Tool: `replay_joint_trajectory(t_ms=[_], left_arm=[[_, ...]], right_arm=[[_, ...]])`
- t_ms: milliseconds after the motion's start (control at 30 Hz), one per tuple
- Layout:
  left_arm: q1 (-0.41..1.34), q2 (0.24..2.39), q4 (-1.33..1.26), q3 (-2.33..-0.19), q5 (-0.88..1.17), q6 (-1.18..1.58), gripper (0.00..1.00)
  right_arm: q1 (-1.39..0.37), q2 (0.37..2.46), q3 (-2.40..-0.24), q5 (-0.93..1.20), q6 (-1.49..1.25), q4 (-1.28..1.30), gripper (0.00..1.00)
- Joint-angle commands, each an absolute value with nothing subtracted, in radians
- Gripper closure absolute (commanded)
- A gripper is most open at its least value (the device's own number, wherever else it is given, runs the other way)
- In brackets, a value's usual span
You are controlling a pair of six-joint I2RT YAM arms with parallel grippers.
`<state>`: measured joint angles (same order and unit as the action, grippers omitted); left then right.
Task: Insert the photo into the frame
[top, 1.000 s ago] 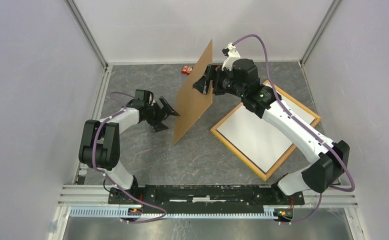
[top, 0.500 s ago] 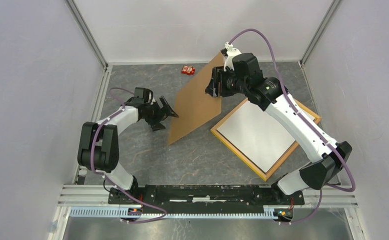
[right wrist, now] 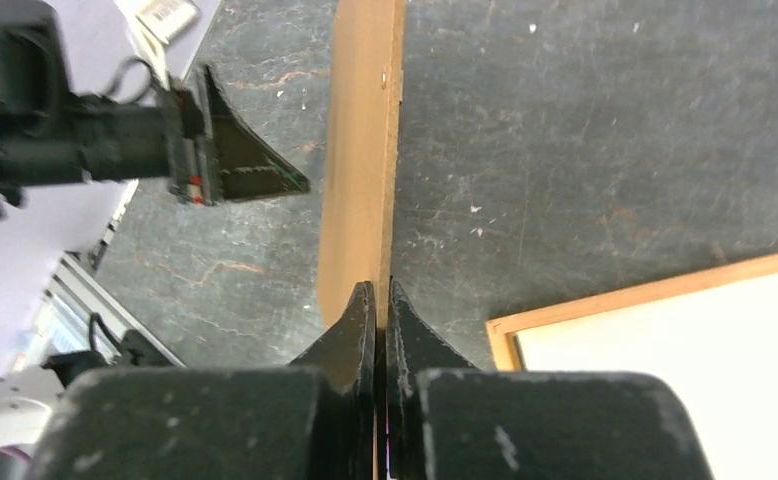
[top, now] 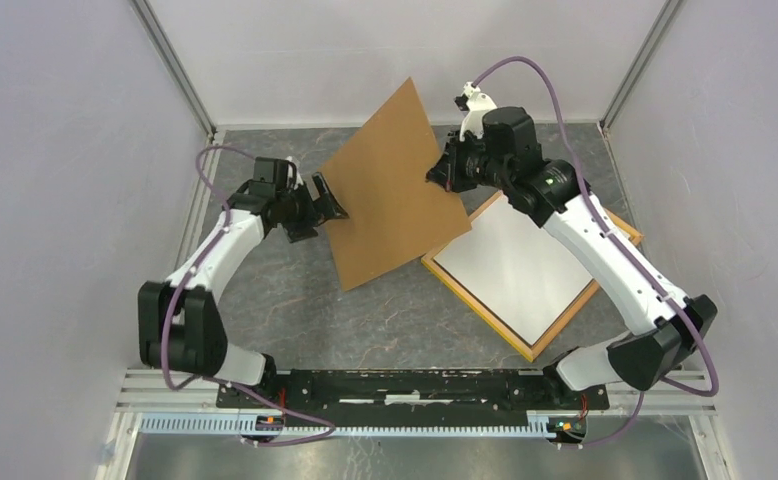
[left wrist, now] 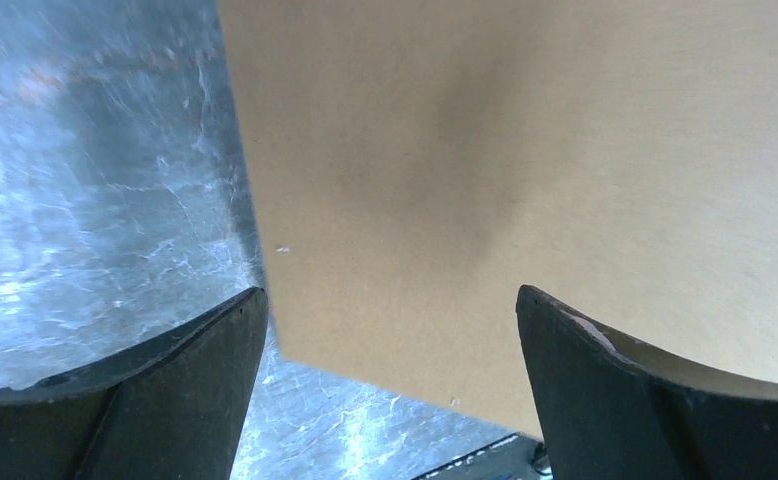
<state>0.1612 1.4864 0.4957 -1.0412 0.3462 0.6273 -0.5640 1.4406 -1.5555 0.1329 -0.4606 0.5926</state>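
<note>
The frame [top: 477, 308] of yellow-orange wood lies flat at the right, and the photo [top: 525, 265] lies inside it with its plain white back up. A plain brown backing board [top: 390, 185] hangs tilted above the table's middle. My right gripper [top: 443, 175] is shut on the board's right edge; in the right wrist view the fingertips [right wrist: 380, 290] pinch the thin board [right wrist: 360, 150] edge-on, beside the frame's corner [right wrist: 645, 293]. My left gripper [top: 327, 198] is open at the board's left edge. In the left wrist view the board [left wrist: 525, 180] fills the space beyond its spread fingers [left wrist: 165, 390].
The dark marbled table [top: 295, 300] has grey walls on three sides and metal rails at the corners. The arms' bases stand on the black bar [top: 405, 385] at the near edge. The right arm [top: 605, 260] reaches over the frame.
My right gripper has shut on the backing board and swung it from near upright to a flatter tilt. My left arm has risen a little at the board's left edge.
</note>
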Motion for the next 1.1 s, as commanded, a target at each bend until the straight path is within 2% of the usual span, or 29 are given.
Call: replay_joint_trajectory(t_ms=[0, 133, 267, 333, 500, 700, 833, 1067], left_arm=[[0.166, 1.299, 0.592, -1.167, 0.185, 0.449, 0.0], [0.166, 1.21, 0.599, -1.196, 0.133, 0.429, 0.0], [0.166, 1.162, 0.599, -1.19, 0.107, 0.411, 0.0], [0.167, 1.151, 0.596, -1.172, 0.1, 0.405, 0.0], [0.169, 1.133, 0.533, -1.084, 0.161, 0.43, 0.0], [0.209, 1.133, 0.499, -1.049, 0.163, 0.43, 0.0], [0.235, 1.133, 0.492, -1.038, 0.141, 0.417, 0.0], [0.253, 1.135, 0.481, -1.014, 0.138, 0.408, 0.0]], right_arm=[[-0.553, 1.331, -1.644, 0.064, -0.088, 0.581, 1.0], [-0.535, 1.263, -1.756, 0.148, 0.121, 0.549, 1.0], [-0.535, 1.235, -1.947, 0.071, 0.351, 0.621, 1.0], [-0.536, 1.208, -1.967, 0.038, 0.493, 0.651, 1.0], [-0.537, 1.154, -1.882, -0.131, 0.723, 0.707, 1.0], [-0.537, 1.073, -1.597, -0.374, 0.889, 0.602, 1.0], [-0.538, 0.997, -1.432, -0.4, 0.927, 0.489, 1.0], [-0.559, 0.922, -1.193, -0.376, 0.948, 0.507, 1.0]])
